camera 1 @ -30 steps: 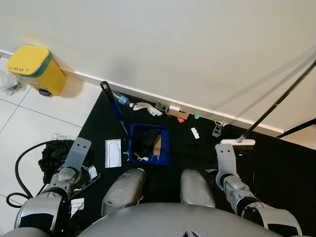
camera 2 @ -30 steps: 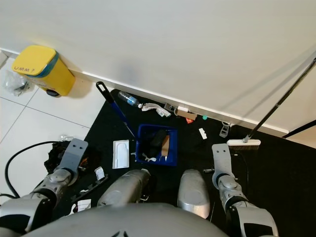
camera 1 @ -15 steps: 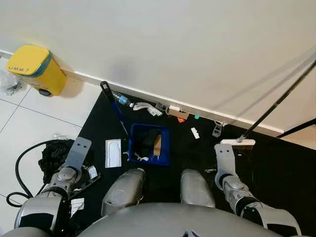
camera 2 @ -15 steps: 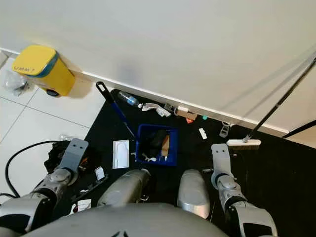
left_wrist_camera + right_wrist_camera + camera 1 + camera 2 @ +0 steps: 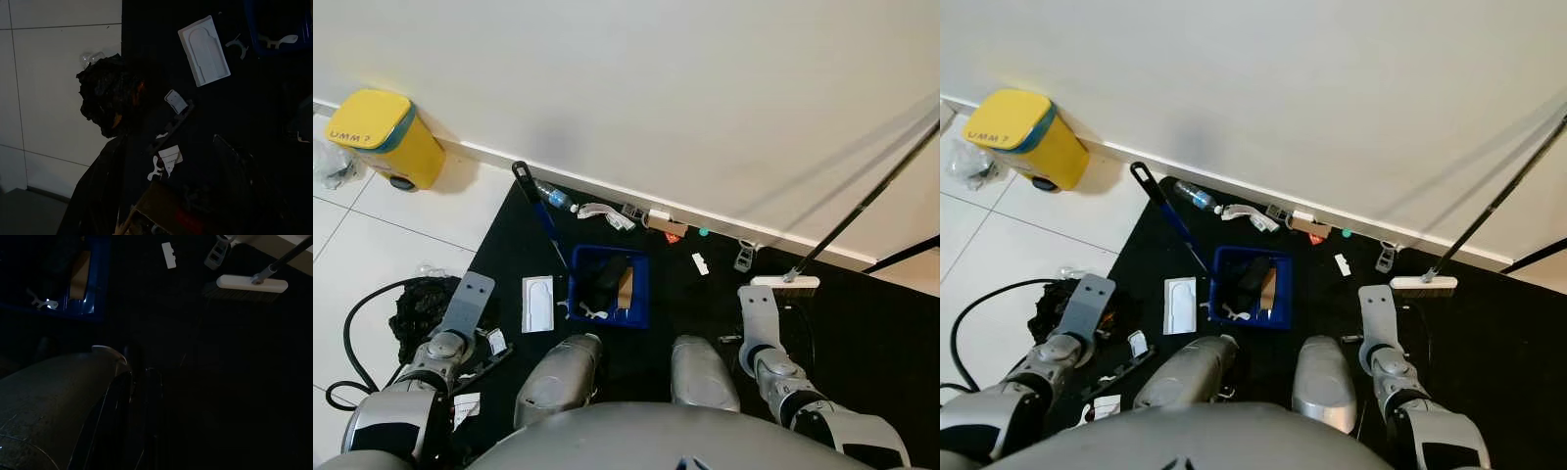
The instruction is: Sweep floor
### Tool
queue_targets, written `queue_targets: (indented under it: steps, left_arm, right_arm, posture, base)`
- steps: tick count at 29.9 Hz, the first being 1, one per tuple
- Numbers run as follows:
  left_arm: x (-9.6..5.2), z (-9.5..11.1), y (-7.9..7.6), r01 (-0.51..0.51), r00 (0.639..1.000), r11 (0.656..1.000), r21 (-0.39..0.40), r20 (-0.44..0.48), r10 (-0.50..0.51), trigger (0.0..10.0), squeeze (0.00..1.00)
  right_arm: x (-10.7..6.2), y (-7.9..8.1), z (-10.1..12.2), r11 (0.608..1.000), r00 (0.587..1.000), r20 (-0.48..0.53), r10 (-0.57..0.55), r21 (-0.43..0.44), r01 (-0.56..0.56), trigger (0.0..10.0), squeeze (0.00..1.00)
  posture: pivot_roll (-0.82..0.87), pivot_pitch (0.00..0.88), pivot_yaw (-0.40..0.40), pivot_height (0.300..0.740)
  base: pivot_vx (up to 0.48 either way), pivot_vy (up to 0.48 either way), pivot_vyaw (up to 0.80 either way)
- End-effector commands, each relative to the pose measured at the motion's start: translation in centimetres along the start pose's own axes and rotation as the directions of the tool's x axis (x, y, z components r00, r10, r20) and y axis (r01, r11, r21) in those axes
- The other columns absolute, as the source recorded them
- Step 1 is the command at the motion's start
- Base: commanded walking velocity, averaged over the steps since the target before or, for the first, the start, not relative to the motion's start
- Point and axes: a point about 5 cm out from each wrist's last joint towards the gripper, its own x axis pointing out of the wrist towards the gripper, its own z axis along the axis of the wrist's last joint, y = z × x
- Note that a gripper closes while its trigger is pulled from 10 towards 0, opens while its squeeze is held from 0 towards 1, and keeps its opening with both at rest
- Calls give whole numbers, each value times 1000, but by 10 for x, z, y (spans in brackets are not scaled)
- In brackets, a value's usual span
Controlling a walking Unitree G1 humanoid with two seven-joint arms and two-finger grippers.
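A broom with a white head (image 5: 785,281) stands on the black mat (image 5: 862,333) at the right, its long dark handle (image 5: 867,201) leaning up against the wall. A blue dustpan (image 5: 610,286) holding dark scraps and a brown piece lies mid-mat, its handle (image 5: 540,211) pointing toward the wall. Litter lies along the skirting: a plastic bottle (image 5: 554,196), white curled pieces (image 5: 599,211) and a small white block (image 5: 700,262). My left arm (image 5: 460,313) and right arm (image 5: 759,313) hang idle beside my legs. The right wrist view shows the broom head (image 5: 252,283) ahead, some way off.
A yellow bin (image 5: 386,137) stands by the wall at the left on white tiles. A crumpled black bag (image 5: 421,308) and black cable (image 5: 352,328) lie by my left arm. A white moulded tray (image 5: 537,303) and paper scraps (image 5: 168,156) lie on the mat.
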Motion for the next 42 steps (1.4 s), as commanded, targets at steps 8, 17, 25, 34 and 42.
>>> queue_targets:
  steps: [8, 17, 25, 34, 42]
  left_arm:
    - [1, 0, -3, 2, 1000, 1000, -5, -5, -2, 10000, 0]
    - [1, 0, -3, 2, 1000, 1000, -3, -6, -2, 10000, 0]
    - [1, 0, -3, 2, 1000, 1000, -2, -6, -2, 10000, 0]
    - [0, 0, -3, 2, 1000, 1000, -1, -7, -2, 10000, 0]
    - [0, 0, -3, 1, 1000, 1000, -2, -6, -1, 10000, 0]
  right_arm:
    - [0, 1, -1, 1000, 1000, -5, 4, -7, -4, 10000, 0]
    - [0, 1, -2, 1000, 1000, -10, 3, -6, -3, 10000, 0]
    - [0, 1, -2, 1000, 1000, -13, 4, -6, -4, 10000, 0]
    - [-1, 2, -4, 1000, 1000, -17, 4, -6, -4, 10000, 0]
    - [-1, 2, -3, 1000, 1000, -16, 5, -8, -6, 10000, 0]
  posture:
    - [62, 0, 2, 740]
    - [64, 0, 3, 740]
    - [63, 0, 4, 740]
    - [65, 0, 4, 740]
    - [65, 0, 4, 740]
  base:
    - [0, 0, 0]
    - [0, 0, 0]
    - [0, 0, 0]
    - [0, 0, 0]
    - [0, 0, 0]
